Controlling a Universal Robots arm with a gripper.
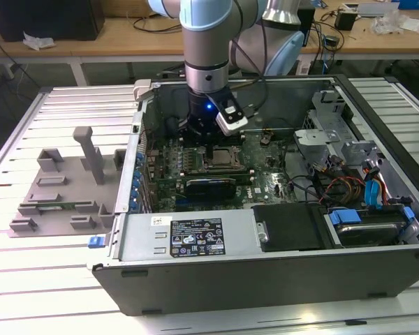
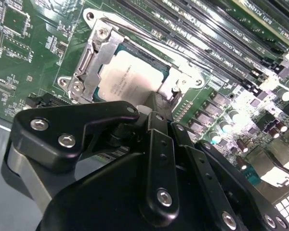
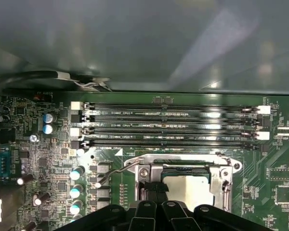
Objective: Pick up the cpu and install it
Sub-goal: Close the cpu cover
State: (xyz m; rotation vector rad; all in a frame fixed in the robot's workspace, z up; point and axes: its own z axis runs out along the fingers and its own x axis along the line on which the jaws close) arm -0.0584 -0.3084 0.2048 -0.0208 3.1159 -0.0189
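The cpu [image 2: 132,79] is a small silver-grey square lying flat inside the metal-framed socket [image 2: 94,57] on the green motherboard; in the first wrist view the cpu [image 3: 190,190] lies beside the dark fingers. My gripper [image 1: 213,143] hangs straight down inside the open computer case, just above the socket [image 1: 220,159]. In both wrist views its black fingers come together into one dark tip at the cpu's edge, gripper [image 2: 156,103] and gripper [image 3: 154,190], with nothing seen between them. The tip hides part of the cpu's near side.
Memory slots [image 3: 168,127] run alongside the socket, and its thin lever [image 3: 118,171] sticks out. Case walls [image 1: 265,258], a black drive [image 1: 297,227] and cables [image 1: 349,185] surround the board. A grey fixture [image 1: 70,188] with upright blocks sits outside the case on the exterior view's left.
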